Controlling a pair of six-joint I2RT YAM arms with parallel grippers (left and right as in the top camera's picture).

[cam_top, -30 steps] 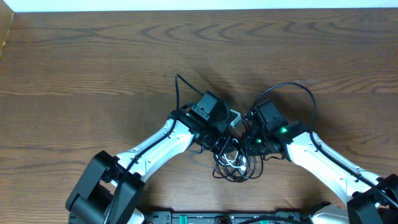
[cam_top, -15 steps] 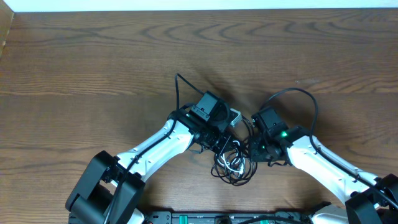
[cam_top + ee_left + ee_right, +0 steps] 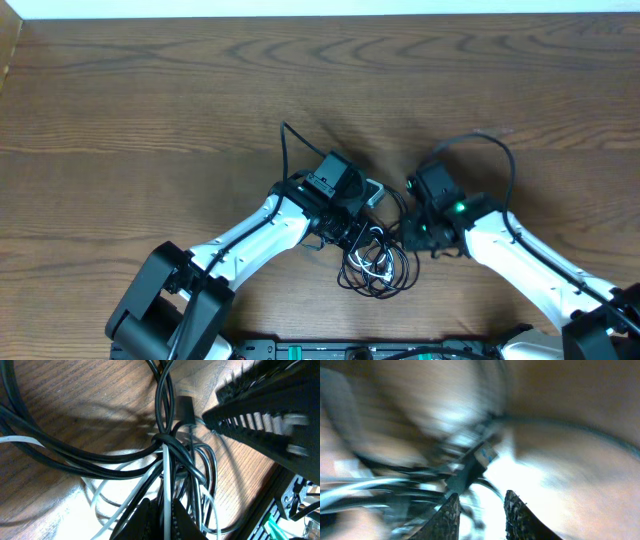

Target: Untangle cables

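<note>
Knotted cables (image 3: pixel 376 266) lie bunched on the counter (image 3: pixel 150 100), between both arms.
The left pincer (image 3: pixel 161 517) is clamped on black and white strands below the knot, probably to anchor it. The right pincer (image 3: pixel 481 510), blurred, stands narrowly parted and apparently holds nothing.

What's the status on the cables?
Left gripper shut on cables. Right gripper open, close beside them, its view blurred. Knot not undone, one clump between the arms.
</note>
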